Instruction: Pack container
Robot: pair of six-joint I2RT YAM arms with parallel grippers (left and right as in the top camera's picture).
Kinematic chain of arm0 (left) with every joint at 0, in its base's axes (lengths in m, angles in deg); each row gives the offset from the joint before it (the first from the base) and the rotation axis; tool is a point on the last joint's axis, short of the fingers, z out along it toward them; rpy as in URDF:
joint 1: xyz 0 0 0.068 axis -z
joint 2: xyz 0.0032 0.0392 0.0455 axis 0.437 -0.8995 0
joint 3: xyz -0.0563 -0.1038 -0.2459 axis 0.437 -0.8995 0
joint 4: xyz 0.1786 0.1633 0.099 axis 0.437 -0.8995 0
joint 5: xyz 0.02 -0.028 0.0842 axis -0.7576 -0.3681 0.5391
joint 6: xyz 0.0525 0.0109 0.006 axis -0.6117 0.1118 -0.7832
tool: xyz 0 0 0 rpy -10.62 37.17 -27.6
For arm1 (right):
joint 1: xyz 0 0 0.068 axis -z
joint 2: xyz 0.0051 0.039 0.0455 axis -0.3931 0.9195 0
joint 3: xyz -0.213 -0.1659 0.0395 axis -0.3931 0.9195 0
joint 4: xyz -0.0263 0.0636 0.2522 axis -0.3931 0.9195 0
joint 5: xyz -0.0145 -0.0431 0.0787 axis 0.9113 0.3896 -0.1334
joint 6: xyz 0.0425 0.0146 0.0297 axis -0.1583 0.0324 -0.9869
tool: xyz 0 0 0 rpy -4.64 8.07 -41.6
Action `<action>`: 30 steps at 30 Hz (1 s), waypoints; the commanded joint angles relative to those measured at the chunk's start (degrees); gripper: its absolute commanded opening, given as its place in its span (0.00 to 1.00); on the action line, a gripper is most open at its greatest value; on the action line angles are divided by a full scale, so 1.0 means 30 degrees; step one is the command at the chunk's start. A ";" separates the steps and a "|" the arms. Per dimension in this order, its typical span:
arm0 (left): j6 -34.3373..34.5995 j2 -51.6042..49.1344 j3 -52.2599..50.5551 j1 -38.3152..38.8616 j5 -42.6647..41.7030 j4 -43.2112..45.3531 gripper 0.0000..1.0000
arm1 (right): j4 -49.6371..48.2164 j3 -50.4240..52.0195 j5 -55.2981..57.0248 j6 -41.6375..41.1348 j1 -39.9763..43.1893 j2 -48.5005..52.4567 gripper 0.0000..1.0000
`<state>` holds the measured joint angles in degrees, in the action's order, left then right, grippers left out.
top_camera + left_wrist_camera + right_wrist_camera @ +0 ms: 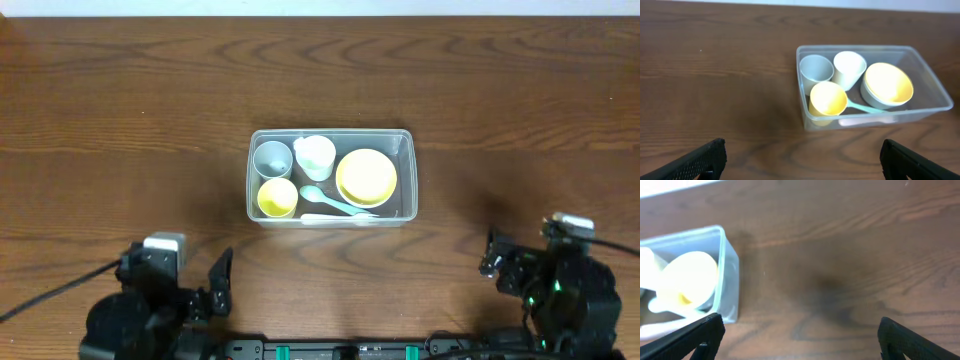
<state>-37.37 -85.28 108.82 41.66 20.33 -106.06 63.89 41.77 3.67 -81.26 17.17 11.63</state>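
Seen from overhead, the container (405, 195) is a clear rectangular tub with rounded corners and a raised rim. It lies with its long side across the middle of the brown wooden tabletop (120, 110). Inside, a grey cup (271, 158) and a white cup (316, 155) stand along the far wall. A yellow cup (277, 197) fills the near left corner and a yellow bowl (366, 176) sits toward the right end. A teal spoon (335, 202) and a white spoon (330, 217) lie by the near wall. Bare wood surrounds the tub on every side. The left arm (150, 300) and right arm (565, 295) sit at the near edge, well apart from it

In the left wrist view, the left gripper (802, 150) is spread wide, with its dark fingers at the lower corners and nothing between them. The tub stands ahead and right of centre, its near wall apart from the fingers, with open wood to its left

In the right wrist view, the right gripper (800, 325) is also spread and empty. Only the tub's right end shows, blurred at the left edge, with the yellow bowl inside. Open wood runs off to the right
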 commanded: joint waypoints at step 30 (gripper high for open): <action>0.0619 0.0321 -0.0160 -0.0080 0.0146 -0.0066 0.98 | 0.2091 0.0233 -0.0809 -0.0546 -0.0160 -0.1639 0.99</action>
<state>-36.02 -84.43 108.62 41.66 20.33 -106.15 70.12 42.01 2.08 -81.91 17.17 9.12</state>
